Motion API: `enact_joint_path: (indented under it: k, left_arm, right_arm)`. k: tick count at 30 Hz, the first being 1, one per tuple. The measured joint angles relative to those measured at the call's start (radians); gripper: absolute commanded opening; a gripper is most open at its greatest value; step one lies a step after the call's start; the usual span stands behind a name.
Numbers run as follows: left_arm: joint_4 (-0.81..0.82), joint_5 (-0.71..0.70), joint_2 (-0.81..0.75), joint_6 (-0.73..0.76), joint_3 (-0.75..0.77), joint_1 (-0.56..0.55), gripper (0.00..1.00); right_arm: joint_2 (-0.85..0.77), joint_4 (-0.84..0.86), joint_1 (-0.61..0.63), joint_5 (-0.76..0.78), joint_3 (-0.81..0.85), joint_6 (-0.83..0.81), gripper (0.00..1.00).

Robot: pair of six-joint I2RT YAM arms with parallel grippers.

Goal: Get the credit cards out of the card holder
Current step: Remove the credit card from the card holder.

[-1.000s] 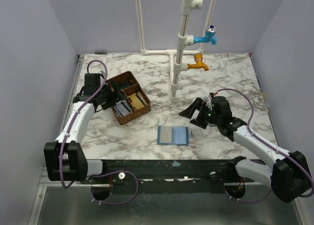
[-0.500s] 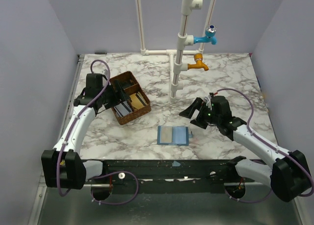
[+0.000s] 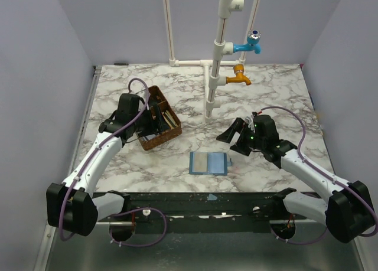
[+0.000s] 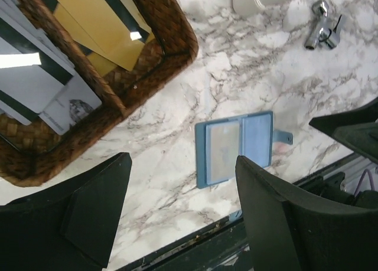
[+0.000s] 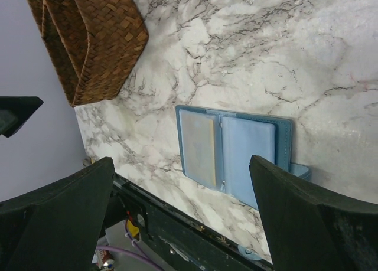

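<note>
The blue card holder (image 3: 208,163) lies open and flat on the marble near the front edge, also showing in the left wrist view (image 4: 255,140) and the right wrist view (image 5: 251,153). A pale card (image 3: 201,162) (image 4: 222,153) (image 5: 199,147) fills its left pocket. Several grey-white credit cards (image 4: 35,88) lie in the brown woven tray (image 3: 162,140). My left gripper (image 3: 155,118) (image 4: 182,159) hangs open and empty over the tray's right side. Open and empty too, my right gripper (image 3: 231,139) (image 5: 182,162) hovers to the right of the holder.
A white pipe stand (image 3: 215,58) with a blue tap (image 3: 251,45) and an orange tap (image 3: 239,76) rises behind the holder. The tray also holds gold cards (image 4: 100,23). A black rail (image 3: 207,200) runs along the table's front edge.
My left arm has swung right, from the tray's left side to over its right half. The right arm and the card holder have not moved.
</note>
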Motion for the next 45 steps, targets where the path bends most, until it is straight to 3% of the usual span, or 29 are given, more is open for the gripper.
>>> enact_joint_path:
  k: [11, 27, 33, 45]
  left_arm:
    - [0.024, -0.021, -0.014, -0.042, -0.085, -0.197, 0.73]
    - [0.169, -0.023, 0.109, -0.101, -0.215, -0.325, 0.67]
    - [0.221, -0.011, 0.139, -0.111, -0.232, -0.336, 0.53]
    - [0.311, 0.026, 0.237, -0.138, -0.233, -0.375, 0.10]
  right_arm:
    - [0.011, -0.014, 0.000, 0.002, 0.000, 0.000, 1.00]
    - [0.035, -0.008, 0.092, 0.045, 0.018, 0.009, 1.00]
    - [0.092, -0.005, 0.179, 0.083, 0.034, 0.029, 0.96]
    - [0.253, -0.041, 0.352, 0.215, 0.163, 0.044, 0.69]
